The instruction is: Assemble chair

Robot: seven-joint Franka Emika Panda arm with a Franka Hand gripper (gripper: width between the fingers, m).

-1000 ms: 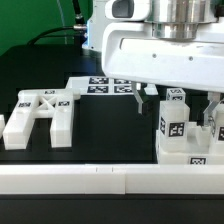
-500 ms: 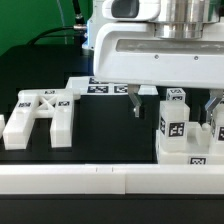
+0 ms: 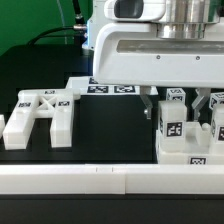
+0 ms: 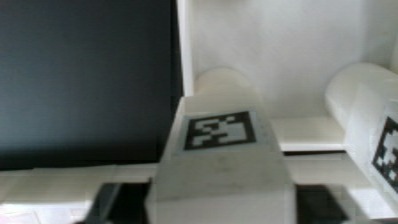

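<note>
A Franka Panda arm [image 3: 160, 50] hangs straight down over the tagged upright bar [image 3: 172, 124], one piece of the chair, standing toward the exterior view's right. The wrist is level and the broad white housing spans the bar's top. The gripper [image 3: 176, 108] straddles the bar, with one of its dark fingers [image 3: 150, 106] just beside one flank and the other at the opposite flank. The claw stands narrowed around the bar, but whether it actually presses on it cannot be told. In the wrist view the bar [image 4: 222, 135] shows its tag to the camera, with a second upright part [image 4: 365, 110] close beside it across a narrow gap. That same part [image 3: 214, 125] crowds the bar on the exterior view's right, and a low white block [image 3: 190, 150] lies just in front of the bar's foot. On the bar's other side the black table [image 3: 110, 128] lies open, with the cross-braced plate [image 3: 40, 112] lying flat well apart from the bar. The marker board [image 3: 100, 87] lies behind the bar, and a long white rail [image 3: 90, 180] runs across in front of it.
</note>
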